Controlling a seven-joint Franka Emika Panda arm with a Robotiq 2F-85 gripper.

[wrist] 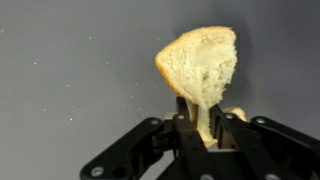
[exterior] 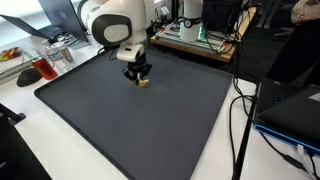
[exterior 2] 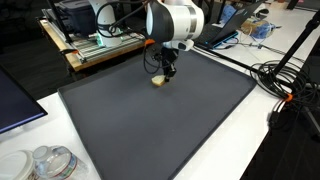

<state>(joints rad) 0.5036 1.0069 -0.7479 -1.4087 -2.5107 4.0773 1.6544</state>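
Fingers (wrist: 187, 122) sit tight on both sides of the narrow lower end of the bread piece (wrist: 200, 65). Wrist view shows pads touching it left and right, so it reads as clamped on the bread. Gripper (wrist: 205, 125) comes in from the bottom of the wrist view, with the bread sticking out past the fingertips, cut crumb face toward the camera and crust along the outer curve.

Landmark is the dark mat (exterior: 130, 130). In both exterior views the gripper (exterior: 137, 75) (exterior 2: 163, 72) points straight down over the mat's far part, inside its edge. Bread (exterior: 144, 83) (exterior 2: 159, 81) is low at the fingertips, at or just above the mat surface; can't tell if it touches.

Containers: a clear plastic bottle and a lidded cup sit off the mat's near corner on the white table (exterior 2: 120, 170), contents unreadable. A red container (exterior: 42, 68) sits off the mat's corner in an exterior view, too small to identify.

Beyond the mat's far edge is a wooden rack (exterior 2: 95, 45) with electronics on it. Cables (exterior: 240, 110) run along the mat's side edge, and a laptop (exterior: 290, 110) sits past them.
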